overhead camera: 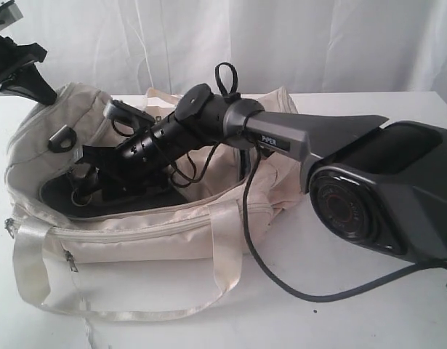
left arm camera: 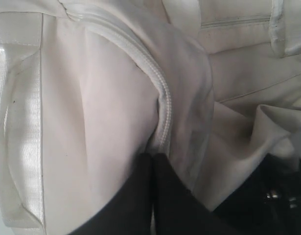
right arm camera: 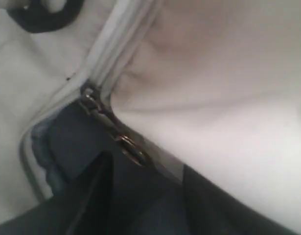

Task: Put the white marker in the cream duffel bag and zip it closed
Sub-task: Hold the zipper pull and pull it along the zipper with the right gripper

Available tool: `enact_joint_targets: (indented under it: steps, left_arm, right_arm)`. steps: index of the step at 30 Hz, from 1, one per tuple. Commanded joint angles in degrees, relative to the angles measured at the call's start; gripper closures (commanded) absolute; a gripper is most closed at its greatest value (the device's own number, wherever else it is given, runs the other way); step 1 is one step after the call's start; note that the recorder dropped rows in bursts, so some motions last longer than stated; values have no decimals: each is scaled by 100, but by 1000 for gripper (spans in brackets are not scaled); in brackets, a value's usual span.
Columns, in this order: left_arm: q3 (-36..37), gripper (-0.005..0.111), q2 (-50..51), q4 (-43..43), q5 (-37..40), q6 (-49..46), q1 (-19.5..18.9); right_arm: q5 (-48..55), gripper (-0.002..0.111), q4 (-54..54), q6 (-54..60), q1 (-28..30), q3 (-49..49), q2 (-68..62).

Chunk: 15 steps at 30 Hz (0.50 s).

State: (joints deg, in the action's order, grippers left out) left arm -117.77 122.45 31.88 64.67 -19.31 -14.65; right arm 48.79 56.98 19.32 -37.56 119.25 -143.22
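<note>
Right gripper (right arm camera: 148,174) spread beside zipper pull (right arm camera: 129,148), left gripper (left arm camera: 151,161) pinching cream duffel bag (left arm camera: 91,122)

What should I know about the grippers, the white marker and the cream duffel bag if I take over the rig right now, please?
The left gripper: fingers shut, seemingly pinching the zipper rim of the cream duffel bag at one end.
The right gripper: reaching inside the open bag, fingers look parted beside the metal zipper pull, with nothing visibly held.
The white marker: not visible in any view, so I cannot confirm it is inside.
Done: the bag is unzipped and open.
Left: check for the marker, then zip the bag closed.
</note>
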Motion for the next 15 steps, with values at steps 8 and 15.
enact_joint_targets:
  steps: [8,15]
  left_arm:
    - [3,107,16,148,530,-10,8]
    - [3,107,16,148,530,-22,8]
  right_arm:
    - [-1058,68,193,478,-267,11,-149]
    - [-1145,82,533,1159,-371,11,-149]
